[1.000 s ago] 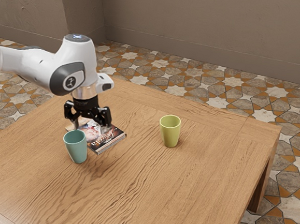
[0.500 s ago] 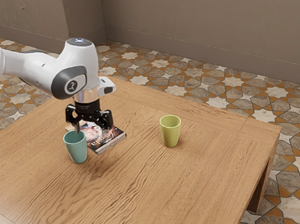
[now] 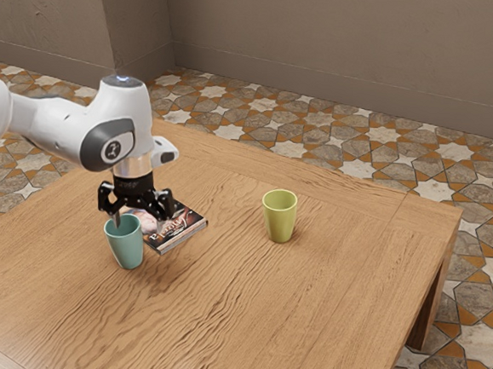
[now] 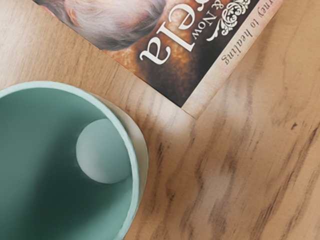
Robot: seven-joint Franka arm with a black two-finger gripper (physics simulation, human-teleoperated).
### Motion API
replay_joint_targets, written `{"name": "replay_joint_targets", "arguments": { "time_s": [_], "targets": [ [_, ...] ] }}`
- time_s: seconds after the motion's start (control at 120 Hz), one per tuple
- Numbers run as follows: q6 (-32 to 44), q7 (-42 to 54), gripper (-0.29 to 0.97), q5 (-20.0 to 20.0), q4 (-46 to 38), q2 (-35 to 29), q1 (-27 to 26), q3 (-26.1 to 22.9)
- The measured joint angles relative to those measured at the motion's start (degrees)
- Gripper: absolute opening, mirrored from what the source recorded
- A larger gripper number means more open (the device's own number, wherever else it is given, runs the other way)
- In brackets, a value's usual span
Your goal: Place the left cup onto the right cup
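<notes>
Two cups are standing upright on the light-brown wooden table (image 3: 262, 314), well apart.

Nearest the camera, left of centre in the exterior view, the teal plastic cup (image 3: 126, 243) is sitting on the tabletop, mouth up, with nothing inside it. The black two-finger gripper (image 3: 134, 218) is hanging right over its rim, pointing straight down. Its fingers are standing spread apart, not clamping anything. One fingertip is sitting right at the cup's mouth; can't tell whether it's touching the rim. The white arm (image 3: 63, 127) is coming in from the left edge.

Just behind the teal cup, a thin paperback book with a reddish-brown cover (image 3: 177, 225) is lying flat. The wrist view is looking down into the teal cup (image 4: 55, 200). The book's corner (image 4: 170, 55) is lying just beside the rim, with a strip of table (image 4: 240, 165) showing between them.

Further right, around frame centre, the yellow-green plastic cup (image 3: 279, 215) is standing alone.

Beyond the table, patterned floor tiles (image 3: 360, 151) are running back to a plain grey-brown wall (image 3: 343, 38) across the top.
</notes>
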Motion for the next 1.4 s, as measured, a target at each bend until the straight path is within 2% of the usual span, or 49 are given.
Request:
{"name": "replay_joint_targets", "arguments": {
  "time_s": [0.567,0.767,0.858,1.167,1.4],
  "targets": [
    [3.7,2.4,0.68,0.6,1.1,4.5,0.5,0.4],
    [4.8,3.0,0.62,0.5,1.1,6.1,0.8,0.7],
    [5.3,3.2,0.53,0.5,1.1,6.4,0.8,1.0],
    [5.8,3.7,0.08,0.5,1.1,6.5,0.9,1.3],
    [5.8,4.2,-0.06,0.6,1.0,6.6,0.9,1.8]
  ]
}}
